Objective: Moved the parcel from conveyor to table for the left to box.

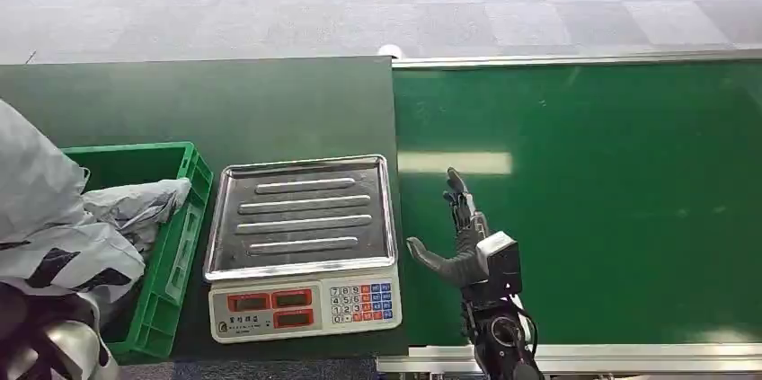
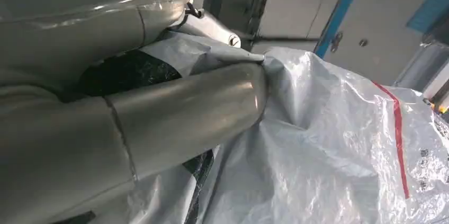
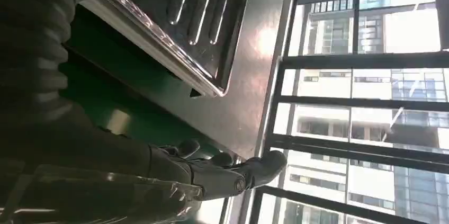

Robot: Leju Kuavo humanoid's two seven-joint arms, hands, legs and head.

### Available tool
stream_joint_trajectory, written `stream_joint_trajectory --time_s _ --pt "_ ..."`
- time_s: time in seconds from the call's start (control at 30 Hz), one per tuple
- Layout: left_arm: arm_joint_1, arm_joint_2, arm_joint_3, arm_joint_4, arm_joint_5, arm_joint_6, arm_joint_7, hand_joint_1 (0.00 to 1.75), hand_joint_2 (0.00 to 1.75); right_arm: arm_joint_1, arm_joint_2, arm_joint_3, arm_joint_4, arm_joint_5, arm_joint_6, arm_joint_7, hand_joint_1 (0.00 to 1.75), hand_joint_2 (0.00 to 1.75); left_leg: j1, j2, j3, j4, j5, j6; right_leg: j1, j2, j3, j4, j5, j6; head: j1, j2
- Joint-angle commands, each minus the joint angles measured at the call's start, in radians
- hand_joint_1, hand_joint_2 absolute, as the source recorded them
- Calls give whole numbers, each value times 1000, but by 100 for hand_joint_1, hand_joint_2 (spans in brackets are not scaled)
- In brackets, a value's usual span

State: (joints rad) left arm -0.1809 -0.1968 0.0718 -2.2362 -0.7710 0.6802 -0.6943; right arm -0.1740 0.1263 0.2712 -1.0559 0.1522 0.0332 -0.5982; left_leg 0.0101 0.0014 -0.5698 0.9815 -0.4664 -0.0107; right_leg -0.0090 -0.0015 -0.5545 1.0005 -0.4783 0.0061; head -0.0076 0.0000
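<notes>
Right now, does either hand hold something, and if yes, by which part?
The right hand holds nothing; its fingers are spread above the green conveyor. The left hand is against a grey parcel, but a hold cannot be told.

My head view looks steeply down on the scale (image 1: 303, 245); my right wrist view shares it, close alongside.

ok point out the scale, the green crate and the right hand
scale (image 1: 301, 214), head view, middle of its steel pan
green crate (image 1: 180, 245), head view, its right wall
right hand (image 1: 460, 241), head view, palm, over the belt
</notes>
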Motion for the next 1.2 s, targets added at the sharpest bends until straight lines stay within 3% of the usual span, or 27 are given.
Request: stream_joint_trajectory --time_s 0.03,0.33,0.43,0.47,0.57,0.63,0.67,0.7,0.8,0.9,0.93,0.97,1.0,1.03,1.1,1.13,1.2 --pt "-52 -11 92 -10 -10 18 -4 175 0 -6 -29 27 14 -4 -2 -2 0 175 0 0 0 0 0 0 0 0 0 -1 0 0 0 0" --pt "-52 -11 92 -10 -10 18 -4 175 0 -6 -29 27 14 -4 -2 -2 0 175 0 0 0 0 0 0 0 0 0 -1 0 0 0 0" --pt "-66 -17 168 14 -74 18 -4 175 0 -1 -25 23 2 -5 -4 6 0 175 0 0 0 0 0 0 0 0 0 -1 0 0 0 0" --pt "-72 -46 166 51 -133 18 -4 175 0 5 -27 22 -6 -3 -12 20 0 175 0 0 0 -1 0 0 0 0 0 0 0 0 0 0" --pt "-64 12 257 162 -138 18 -4 175 0 30 -33 8 -36 -1 -21 15 0 175 -1 -1 1 -1 1 0 0 -1 1 -1 0 0 0 0" --pt "-83 -7 318 295 -275 18 -4 175 0 53 -39 -3 -70 4 -22 28 0 175 -1 -3 3 -4 2 0 -1 -2 2 -3 0 -1 0 0" --pt "-16 3 342 272 -248 18 -4 175 0 54 -28 -25 -68 21 7 23 0 175 -1 -3 2 -3 2 0 -1 -3 2 -2 0 0 0 0" --pt "-84 -8 355 354 -299 18 -4 175 0 58 -31 -28 -74 21 6 22 0 175 -1 -4 2 -4 2 0 -1 -4 3 -3 0 -1 0 0" --pt "-129 -44 459 537 -440 18 -4 175 0 61 -35 -33 -83 18 14 27 0 175 -1 -1 2 -3 1 0 -1 -1 2 -1 0 0 0 0" --pt "-110 -19 531 657 -468 18 -4 175 0 68 -50 -19 -88 7 -1 31 0 175 -1 -3 2 -4 3 0 -1 -3 3 -3 1 0 0 0" --pt "-171 -27 580 727 -531 18 -4 175 0 53 -40 -21 -81 13 7 37 0 175 -1 0 3 -3 2 0 -1 0 2 -2 1 0 0 0" --pt "-173 36 567 904 -710 18 231 175 0 43 -39 -19 -71 20 23 40 0 175 -1 1 4 -5 2 0 -1 1 2 -3 2 -1 0 0" --pt "-149 125 477 984 -746 18 382 175 0 36 -34 -25 -63 26 29 42 0 175 -2 3 6 -5 2 0 -2 2 3 -3 2 -1 1 0" --pt "-140 164 449 1034 -727 18 463 175 0 31 -31 -26 -58 31 39 44 0 175 -2 0 6 -7 3 0 -2 0 4 -4 2 -2 0 0" --pt "-140 164 449 1034 -727 18 463 175 0 31 -31 -26 -58 31 39 44 0 175 -2 1 5 -6 3 -1 -2 0 3 -3 2 -2 0 0" --pt "-137 221 444 1104 -712 18 509 175 0 24 -23 -29 -49 36 47 46 0 175 -1 1 3 -5 3 -1 -1 1 1 -2 2 -2 1 0" --pt "-140 249 433 1152 -706 18 557 175 0 24 -22 -29 -47 39 46 47 0 175 0 6 3 -3 1 0 0 5 0 -1 2 -3 0 0"
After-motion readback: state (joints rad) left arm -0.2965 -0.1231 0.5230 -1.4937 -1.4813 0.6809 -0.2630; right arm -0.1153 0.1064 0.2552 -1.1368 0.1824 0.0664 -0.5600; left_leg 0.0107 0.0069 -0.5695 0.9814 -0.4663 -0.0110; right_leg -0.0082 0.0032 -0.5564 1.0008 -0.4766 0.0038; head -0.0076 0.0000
